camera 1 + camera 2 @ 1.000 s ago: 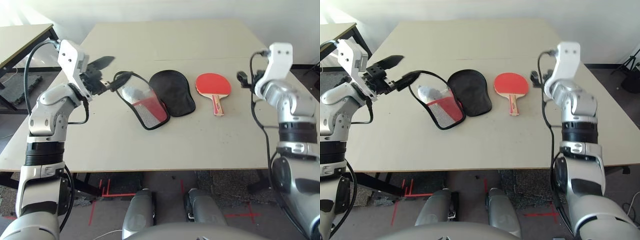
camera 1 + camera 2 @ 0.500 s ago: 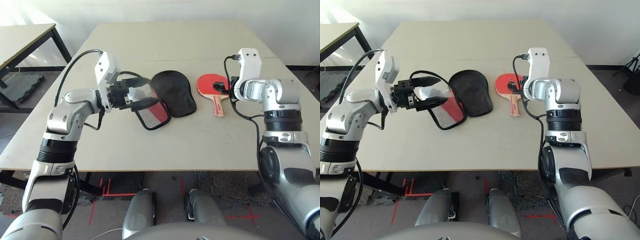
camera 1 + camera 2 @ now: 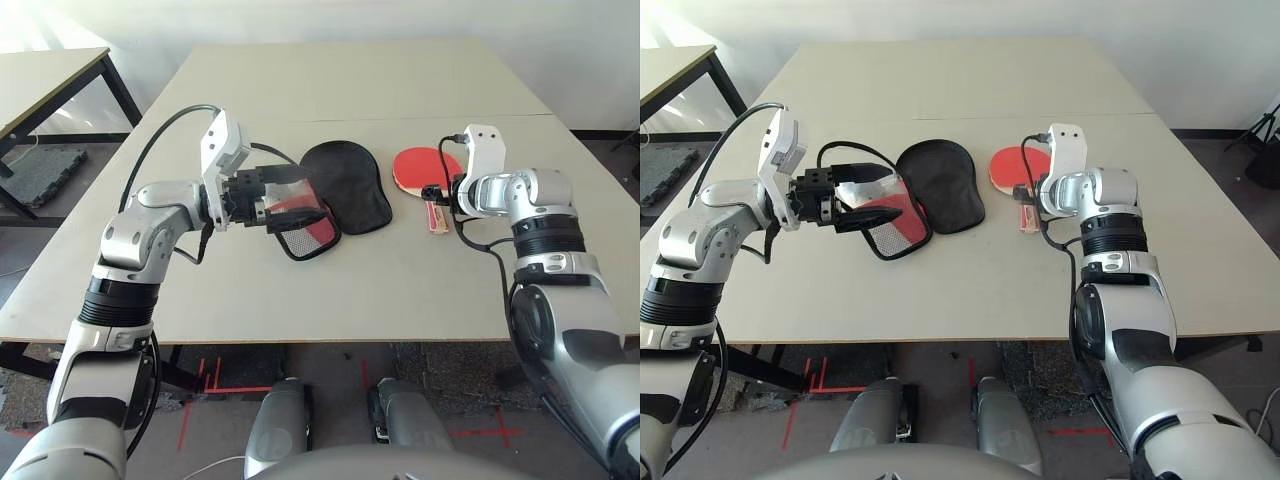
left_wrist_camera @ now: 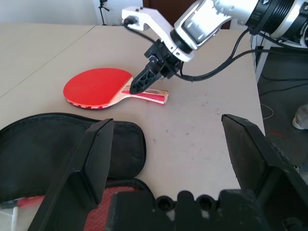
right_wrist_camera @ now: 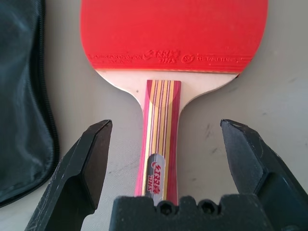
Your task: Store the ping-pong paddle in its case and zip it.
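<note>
The ping-pong paddle (image 3: 427, 166) lies flat on the table, red face up, its striped wooden handle (image 5: 160, 134) pointing toward me. My right gripper (image 5: 166, 126) hovers low over that handle, open, one finger on each side and neither touching it. To the paddle's left the case (image 3: 346, 186) lies unzipped, black lining up, with its red and mesh half (image 3: 306, 230) beside it. My left gripper (image 3: 292, 202) is open over that red half, nothing between its fingers (image 4: 97, 153). The left wrist view looks across the case (image 4: 48, 144) to the paddle (image 4: 96, 83) and my right gripper (image 4: 143, 83).
The pale table (image 3: 350, 290) stretches well past the things on every side, its front edge near me. A second table (image 3: 45, 75) with black legs stands at the back left. Red tape marks (image 3: 205, 385) show on the floor below.
My right gripper has come down and left from beside the paddle's face to over its handle. My left gripper has slid a little further right over the case.
</note>
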{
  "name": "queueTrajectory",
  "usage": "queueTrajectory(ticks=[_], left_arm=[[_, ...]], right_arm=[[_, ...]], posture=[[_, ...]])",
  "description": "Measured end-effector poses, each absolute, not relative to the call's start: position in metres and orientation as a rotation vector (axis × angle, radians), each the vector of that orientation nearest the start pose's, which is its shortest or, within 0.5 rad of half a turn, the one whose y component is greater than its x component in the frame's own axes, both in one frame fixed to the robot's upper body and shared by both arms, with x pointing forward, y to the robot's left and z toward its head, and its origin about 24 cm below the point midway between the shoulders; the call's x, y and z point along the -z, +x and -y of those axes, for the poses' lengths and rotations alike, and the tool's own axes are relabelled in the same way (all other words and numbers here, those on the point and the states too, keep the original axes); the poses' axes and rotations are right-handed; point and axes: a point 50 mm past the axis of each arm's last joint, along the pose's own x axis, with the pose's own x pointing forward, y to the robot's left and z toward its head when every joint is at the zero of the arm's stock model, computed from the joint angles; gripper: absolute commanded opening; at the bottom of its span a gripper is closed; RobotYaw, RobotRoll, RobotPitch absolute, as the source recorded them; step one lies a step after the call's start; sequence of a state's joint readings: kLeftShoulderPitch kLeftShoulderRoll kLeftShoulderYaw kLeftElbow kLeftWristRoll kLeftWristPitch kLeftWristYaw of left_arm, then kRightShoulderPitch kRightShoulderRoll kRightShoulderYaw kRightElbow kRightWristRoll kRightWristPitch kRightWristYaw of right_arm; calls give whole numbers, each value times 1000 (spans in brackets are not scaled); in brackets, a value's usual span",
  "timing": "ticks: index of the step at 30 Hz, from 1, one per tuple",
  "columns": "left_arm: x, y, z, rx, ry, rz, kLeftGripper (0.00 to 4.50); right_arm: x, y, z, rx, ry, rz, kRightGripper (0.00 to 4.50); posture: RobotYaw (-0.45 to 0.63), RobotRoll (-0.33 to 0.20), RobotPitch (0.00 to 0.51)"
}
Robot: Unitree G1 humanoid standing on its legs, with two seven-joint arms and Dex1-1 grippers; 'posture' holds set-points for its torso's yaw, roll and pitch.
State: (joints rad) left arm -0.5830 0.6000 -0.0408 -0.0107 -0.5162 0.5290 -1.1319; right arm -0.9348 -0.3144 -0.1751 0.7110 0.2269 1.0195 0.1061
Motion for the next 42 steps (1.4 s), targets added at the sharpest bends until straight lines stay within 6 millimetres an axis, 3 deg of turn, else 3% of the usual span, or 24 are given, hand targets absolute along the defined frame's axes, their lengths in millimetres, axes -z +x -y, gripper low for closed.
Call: queueTrajectory(ticks=[2,5,12,13,21,32,37,42], left_arm=[[-186,299,-163,1280,142,-47,4500],[-186,299,-163,1281,142,-47,4500],[-185,299,-163,1280,141,-50,4500],[-185,299,-163,1280,140,-52,4500],[-181,299,-167,1269,135,-70,4500],[-171,299,-175,1241,122,-101,4500],[-170,298,-181,1218,159,-105,4500],[-166,298,-186,1196,174,-114,4500]], right_arm=[[-108,377,189,-59,129,-764,4476],[-104,378,185,-69,131,-772,3864],[-100,378,184,-73,131,-786,1267],[-101,377,185,-73,133,-786,1067],[-115,375,183,-92,131,-770,1053],[-164,363,176,-200,113,-678,1053],[-172,363,157,-264,84,-670,1053],[-179,366,124,-364,60,-644,1053]], posture=[[84,0,43],[83,0,44],[71,0,44],[70,0,44],[62,0,50],[68,0,49],[84,0,44],[104,0,38]])
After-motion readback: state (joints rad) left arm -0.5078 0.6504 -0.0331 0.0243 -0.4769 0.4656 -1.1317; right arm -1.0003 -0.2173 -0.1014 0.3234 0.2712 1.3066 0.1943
